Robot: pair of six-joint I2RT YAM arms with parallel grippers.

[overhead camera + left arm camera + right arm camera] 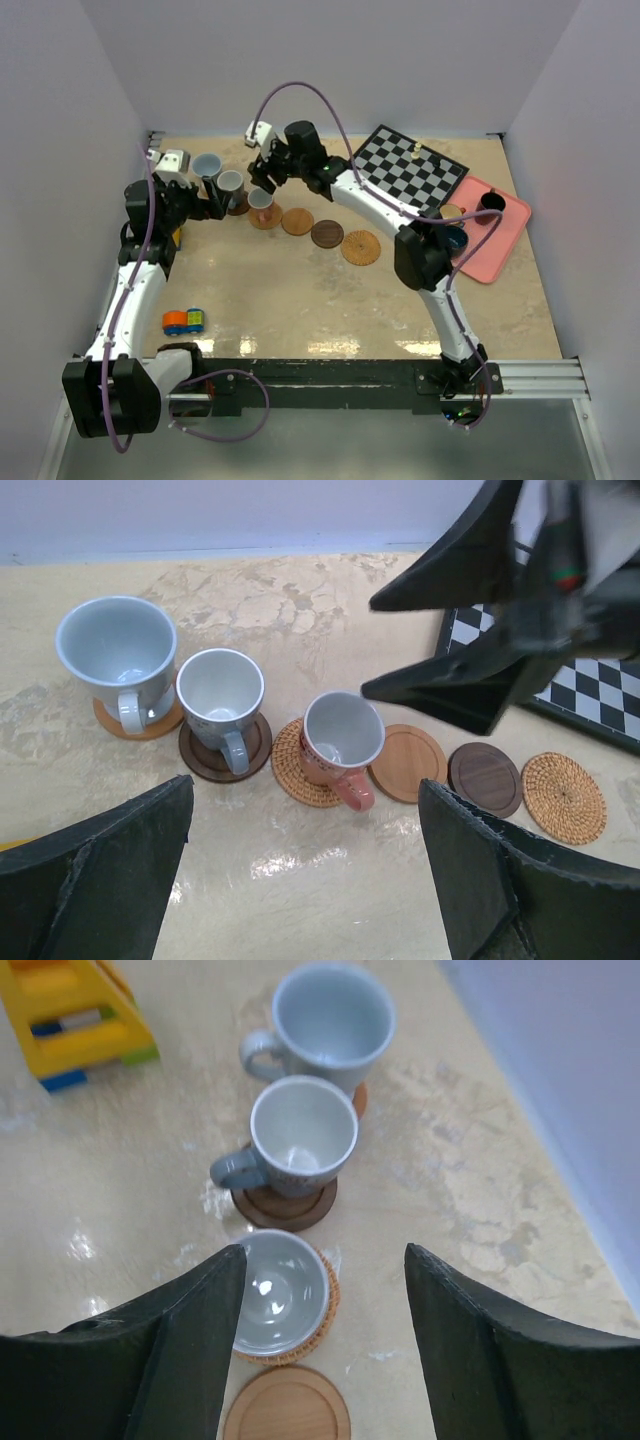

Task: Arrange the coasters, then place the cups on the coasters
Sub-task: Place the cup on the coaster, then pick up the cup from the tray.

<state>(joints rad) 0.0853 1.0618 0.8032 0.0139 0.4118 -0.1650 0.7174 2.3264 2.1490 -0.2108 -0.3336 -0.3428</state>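
Six coasters lie in a curved row. The pale blue cup [207, 165] stands on a tan coaster [140, 723]. The grey-white cup [231, 183] is on a dark brown coaster [200, 758], and the white cup with a pink outside [343, 732] on a woven coaster [290, 770]. A plain tan coaster [405, 763], a dark brown coaster [485, 778] and a woven coaster [565, 797] are bare. My right gripper [325, 1250] hangs open over the pink cup [283, 1290], its left finger overlapping the rim. My left gripper [305, 815] is open and holds nothing, on the near side of the cups.
At the right a pink tray [500, 255] holds a black cup [491, 203] and a dark blue cup [455, 238]. A chessboard [405, 175] lies behind the row. A yellow toy [75, 1015] sits by the left wall, and a small toy car [184, 321] near the front left.
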